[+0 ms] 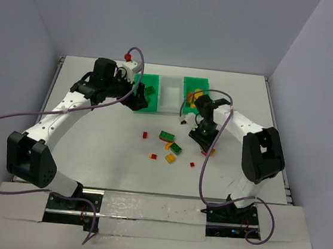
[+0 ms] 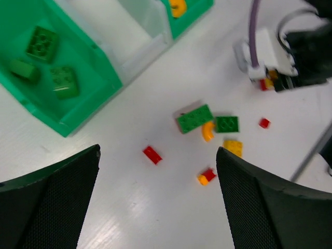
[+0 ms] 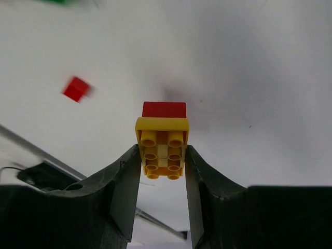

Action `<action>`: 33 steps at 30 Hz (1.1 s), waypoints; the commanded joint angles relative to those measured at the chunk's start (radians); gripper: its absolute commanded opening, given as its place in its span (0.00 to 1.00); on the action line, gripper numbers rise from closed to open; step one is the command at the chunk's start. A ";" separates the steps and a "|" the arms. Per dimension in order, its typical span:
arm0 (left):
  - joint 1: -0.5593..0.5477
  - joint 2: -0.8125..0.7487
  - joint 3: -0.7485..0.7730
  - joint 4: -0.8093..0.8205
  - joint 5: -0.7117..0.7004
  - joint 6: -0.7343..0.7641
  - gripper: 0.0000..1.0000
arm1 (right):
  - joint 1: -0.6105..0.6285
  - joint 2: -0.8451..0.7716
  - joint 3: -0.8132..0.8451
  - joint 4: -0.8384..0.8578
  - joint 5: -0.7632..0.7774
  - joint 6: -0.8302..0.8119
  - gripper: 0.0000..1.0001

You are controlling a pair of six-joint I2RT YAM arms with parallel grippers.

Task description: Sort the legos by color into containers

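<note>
— What is the right tool (image 3: 162,155) doing?

— It is clamped on a yellow brick (image 3: 162,140), one finger pressed to each long side, studs facing the wrist camera. A red piece (image 3: 164,109) sits tight against the brick's far end. I can't tell whether the brick rests on the tabletop (image 3: 249,62) or hangs just above it. A small red bit (image 3: 77,88) lies apart from it, off to the left in that view.

— And the left tool (image 2: 158,149)?

— Jaws spread wide, nothing between them. It hangs over the tabletop, just in front of the left green bin (image 2: 78,111).

— Where are the containers (image 1: 171,98)?

— Joined in a row at the far side of the tabletop: the left green bin, the white bin (image 2: 140,49), then the right green bin (image 1: 196,81). Three green bricks (image 2: 41,41) lie in the left one. Orange and yellow pieces (image 1: 197,94) lie in the right one.

— The rest of the legos (image 1: 167,136)?

— Loose in the middle of the tabletop. Two green bricks (image 2: 194,118) lie side by side, an orange arc (image 2: 207,130) touching them from below. A loose yellow brick (image 2: 233,147) sits just beside that. A red brick (image 2: 152,154) lies off to the left, and a red-and-orange piece (image 2: 206,176) is nearer the arms
</note>
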 commanded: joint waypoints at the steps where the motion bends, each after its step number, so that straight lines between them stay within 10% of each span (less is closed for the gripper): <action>1: -0.002 -0.095 -0.060 0.039 0.248 0.018 0.99 | -0.012 -0.078 0.205 -0.087 -0.274 0.012 0.00; 11: -0.011 -0.216 -0.207 0.345 0.631 -0.217 0.99 | 0.056 -0.110 0.477 0.027 -0.973 0.250 0.00; 22: -0.085 -0.211 -0.231 0.380 0.620 -0.245 0.97 | 0.108 -0.133 0.454 0.148 -1.059 0.365 0.00; 33: -0.094 -0.195 -0.244 0.359 0.683 -0.221 0.58 | 0.110 -0.132 0.441 0.126 -1.057 0.338 0.00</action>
